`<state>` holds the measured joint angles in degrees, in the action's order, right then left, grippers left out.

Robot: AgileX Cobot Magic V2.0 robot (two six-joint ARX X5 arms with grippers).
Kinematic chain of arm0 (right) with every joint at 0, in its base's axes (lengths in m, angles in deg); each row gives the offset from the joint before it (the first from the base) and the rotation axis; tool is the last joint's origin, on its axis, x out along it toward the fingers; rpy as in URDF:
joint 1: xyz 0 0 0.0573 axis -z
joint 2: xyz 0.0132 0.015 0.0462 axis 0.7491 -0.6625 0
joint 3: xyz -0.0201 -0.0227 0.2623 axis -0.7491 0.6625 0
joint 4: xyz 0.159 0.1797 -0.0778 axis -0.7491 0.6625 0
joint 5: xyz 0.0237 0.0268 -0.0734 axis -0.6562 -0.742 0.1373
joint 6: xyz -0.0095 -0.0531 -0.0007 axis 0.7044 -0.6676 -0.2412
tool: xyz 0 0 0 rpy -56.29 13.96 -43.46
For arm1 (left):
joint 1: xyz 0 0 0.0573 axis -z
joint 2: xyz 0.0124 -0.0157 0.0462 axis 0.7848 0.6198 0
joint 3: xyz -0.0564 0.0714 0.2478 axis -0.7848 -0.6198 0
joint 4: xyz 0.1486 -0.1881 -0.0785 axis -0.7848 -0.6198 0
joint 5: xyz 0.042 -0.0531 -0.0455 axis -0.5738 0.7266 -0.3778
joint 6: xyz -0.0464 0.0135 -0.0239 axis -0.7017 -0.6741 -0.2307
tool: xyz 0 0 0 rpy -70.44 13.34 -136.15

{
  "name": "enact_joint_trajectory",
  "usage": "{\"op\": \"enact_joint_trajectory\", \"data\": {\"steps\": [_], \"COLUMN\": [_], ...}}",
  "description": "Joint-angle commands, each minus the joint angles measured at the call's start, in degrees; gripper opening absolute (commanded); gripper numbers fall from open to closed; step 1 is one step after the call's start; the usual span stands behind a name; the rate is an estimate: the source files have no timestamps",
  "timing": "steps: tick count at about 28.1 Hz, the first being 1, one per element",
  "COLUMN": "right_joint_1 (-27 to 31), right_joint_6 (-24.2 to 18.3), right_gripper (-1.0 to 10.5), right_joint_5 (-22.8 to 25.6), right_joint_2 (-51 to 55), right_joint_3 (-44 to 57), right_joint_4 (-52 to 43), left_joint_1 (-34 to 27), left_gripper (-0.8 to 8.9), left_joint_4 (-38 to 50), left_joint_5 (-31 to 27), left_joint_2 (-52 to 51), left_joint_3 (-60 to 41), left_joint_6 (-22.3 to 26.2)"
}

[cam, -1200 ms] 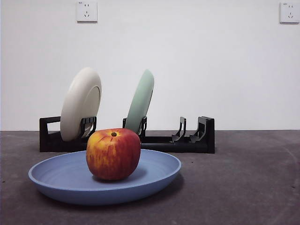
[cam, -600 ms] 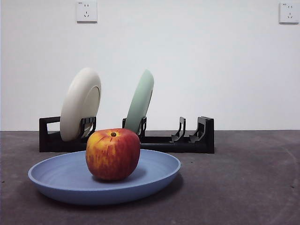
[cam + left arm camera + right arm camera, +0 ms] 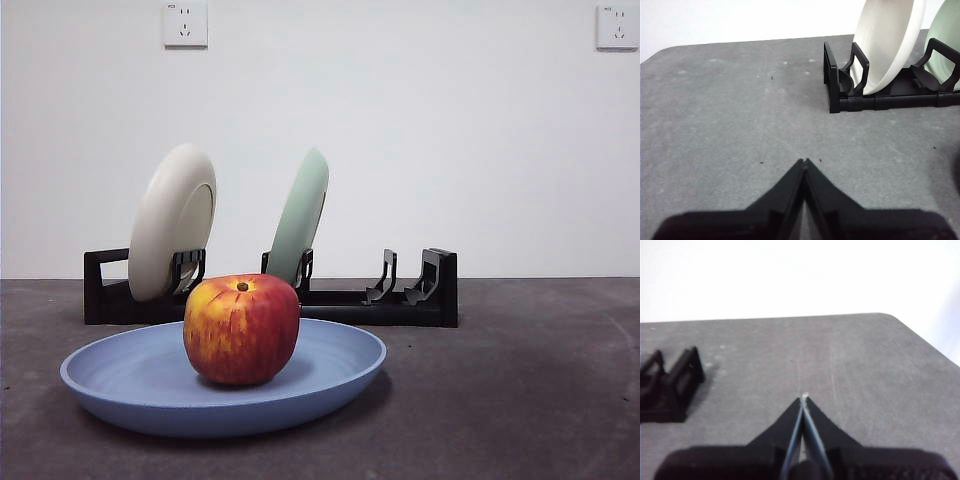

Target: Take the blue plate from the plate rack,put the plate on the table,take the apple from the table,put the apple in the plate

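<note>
The blue plate (image 3: 140,385) lies flat on the tabletop (image 3: 520,380) at about 7 o'clock in the front view, near the camera and large. The apple (image 3: 241,329) sits upright inside it, stem up, resting on the plate's floor slightly toward the 3 o'clock side of its centre — red with a yellow-orange patch on its 9 o'clock flank.

Behind them, at roughly 12 o'clock from the apple, the plate rack (image 3: 400,300) runs across the tabletop. A cream-white plate (image 3: 170,220) stands on edge in the holders at its 9 o'clock end, tilted, and a pale green plate (image 3: 300,212) stands tilted in the next pair. The holders toward the rack's 3 o'clock end hold nothing. Two wall sockets (image 3: 185,24) show high on the white wall.

Neither arm appears in the front view. The left end effector (image 3: 804,161) is clenched, its jaws pressed tip to tip with nothing between them, hanging over bare tabletop well apart from the rack's end where the cream-white plate stands. The right end effector (image 3: 804,397) is likewise clenched on nothing — over bare tabletop, with the rack's other end post off to one side.
</note>
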<state>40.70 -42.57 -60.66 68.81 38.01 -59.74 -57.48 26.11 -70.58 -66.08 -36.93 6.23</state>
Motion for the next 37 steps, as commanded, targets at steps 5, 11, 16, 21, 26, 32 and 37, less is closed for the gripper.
{"op": "enact_joint_trajectory", "data": {"steps": [5, 11, 16, 21, 26, 32, 37], "right_joint_1": [1.4, 2.6, 2.7, 2.8, 3.1, 3.0, 3.0], "right_joint_6": [-1.0, -1.0, -1.5, -4.3, -3.8, -3.8, -3.8], "right_gripper": [0.0, 0.0, 0.0, 0.0, 0.0, 0.0, 0.0], "right_joint_5": [-5.4, -11.1, -11.4, -11.4, -12.0, -12.1, -12.1], "right_joint_2": [8.2, 11.6, 14.2, 14.2, 14.2, 14.1, 14.1], "right_joint_3": [10.2, 12.9, 12.9, 12.9, 12.9, 12.9, 12.9], "right_joint_4": [-6.0, -3.9, 2.6, 4.3, 4.3, 4.3, 4.3], "left_joint_1": [-0.2, -0.2, -0.2, -0.2, -0.2, -0.2, -0.2], "left_gripper": [-0.03, -0.03, -0.03, -0.03, -0.03, -0.03, -0.03], "left_joint_4": [0.5, 0.5, 0.5, 0.5, 0.5, 0.5, 0.5], "left_joint_5": [-0.1, -0.1, -0.1, -0.1, -0.1, -0.1, -0.1], "left_joint_2": [0.0, 0.0, 0.0, 0.0, 0.2, 0.2, 0.2], "left_joint_3": [-0.6, -0.6, -0.6, -0.6, -0.6, -0.6, -0.6], "left_joint_6": [-0.4, -0.4, -0.4, -0.4, -0.4, -0.4, -0.4]}}
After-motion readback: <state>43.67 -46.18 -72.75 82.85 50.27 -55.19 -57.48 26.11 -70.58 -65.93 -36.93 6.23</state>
